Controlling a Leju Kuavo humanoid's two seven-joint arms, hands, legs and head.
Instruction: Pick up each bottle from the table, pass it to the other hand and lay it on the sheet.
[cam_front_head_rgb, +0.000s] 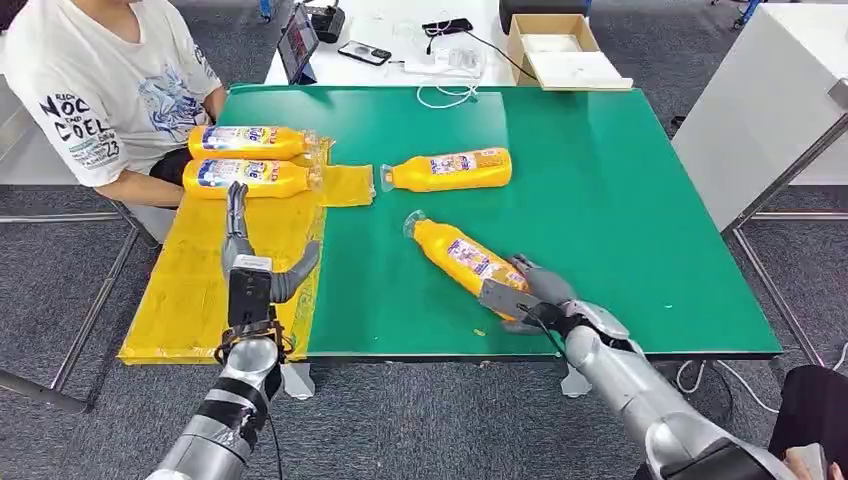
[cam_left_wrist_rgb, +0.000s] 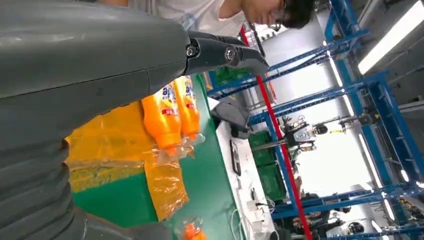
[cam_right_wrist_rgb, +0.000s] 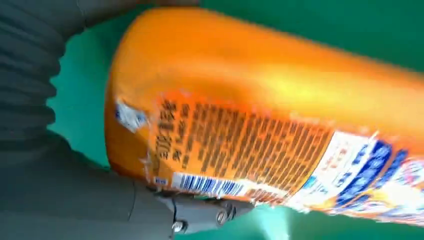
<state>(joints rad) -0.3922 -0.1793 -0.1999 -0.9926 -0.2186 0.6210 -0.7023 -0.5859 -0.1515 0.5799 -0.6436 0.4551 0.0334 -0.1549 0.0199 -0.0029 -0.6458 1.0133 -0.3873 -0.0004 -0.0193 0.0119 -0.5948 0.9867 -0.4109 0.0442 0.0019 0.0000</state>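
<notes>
gripping bottle three of four, two already down

fingers (cam_front_head_rgb: 528, 270) of the right hand (cam_front_head_rgb: 525, 292) wrapped round the base end of the near orange plastic bottle with the blue-and-white label (cam_front_head_rgb: 462, 255). right wrist view confirms it: fingers under, bottle base clear of the palm. the bottle looks to be lying on the green table top (cam_front_head_rgb: 600, 200), cap pointing away and to the left; can't tell if it's lifted at all.

left hand (cam_front_head_rgb: 252, 262) holds nothing, fingers extended and apart, thumb out to the side, hovering over the yellow plastic sheet (cam_front_head_rgb: 200, 290) at the table's left edge.

done, judging by layout: two orange bottles (cam_front_head_rgb: 250, 142) (cam_front_head_rgb: 248, 176) side by side at the sheet's far end, near a seated person in a white t-shirt (cam_front_head_rgb: 110, 80).

left: this grip, then lift, handover to the left hand, lay down. after that the far orange bottle (cam_front_head_rgb: 450, 169), lying mid-table just beside the sheet's corner. roughly halfway.
</notes>
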